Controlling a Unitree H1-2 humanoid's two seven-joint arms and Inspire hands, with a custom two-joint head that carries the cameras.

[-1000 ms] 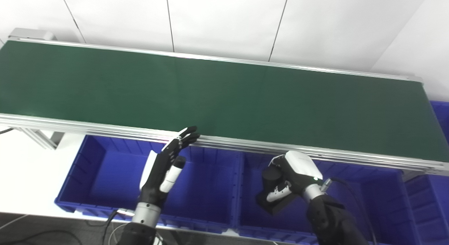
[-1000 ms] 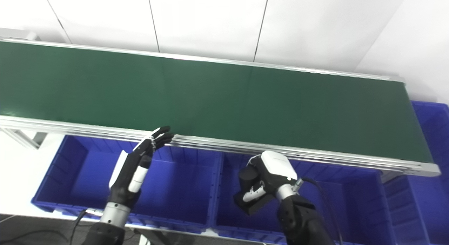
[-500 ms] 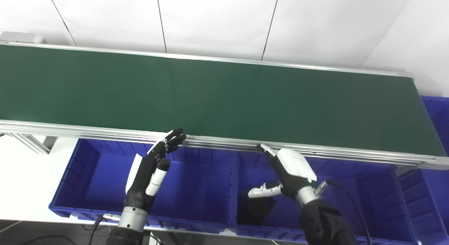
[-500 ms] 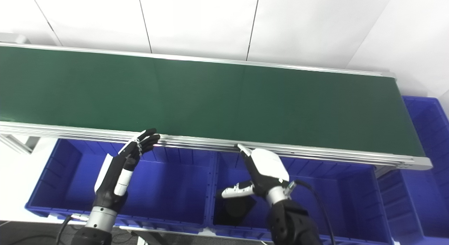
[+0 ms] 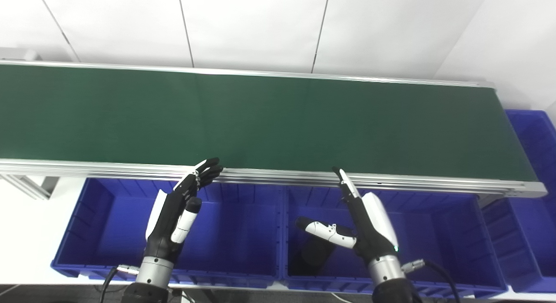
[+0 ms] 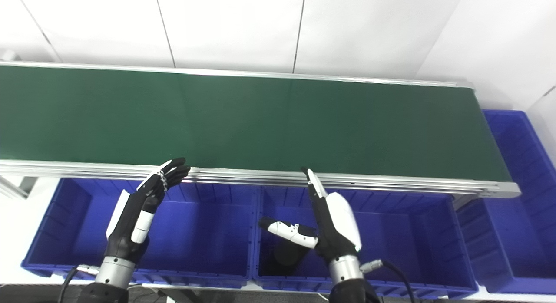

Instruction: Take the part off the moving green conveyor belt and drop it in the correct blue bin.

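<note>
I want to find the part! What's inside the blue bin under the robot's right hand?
A black part lies on the floor of the middle blue bin. The open right hand hangs over it, its thumb covering the part's top, so its full shape is hidden.

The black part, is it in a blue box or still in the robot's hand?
In a box. The black part lies in the middle blue box, and the right hand above it is open, holding nothing.

We count one green conveyor belt (image 5: 260, 116), three blue bins (image 5: 108, 225) (image 5: 434, 233) (image 5: 532, 138), one dark part (image 5: 315, 255), two hands (image 5: 178, 212) (image 5: 369, 225).
</note>
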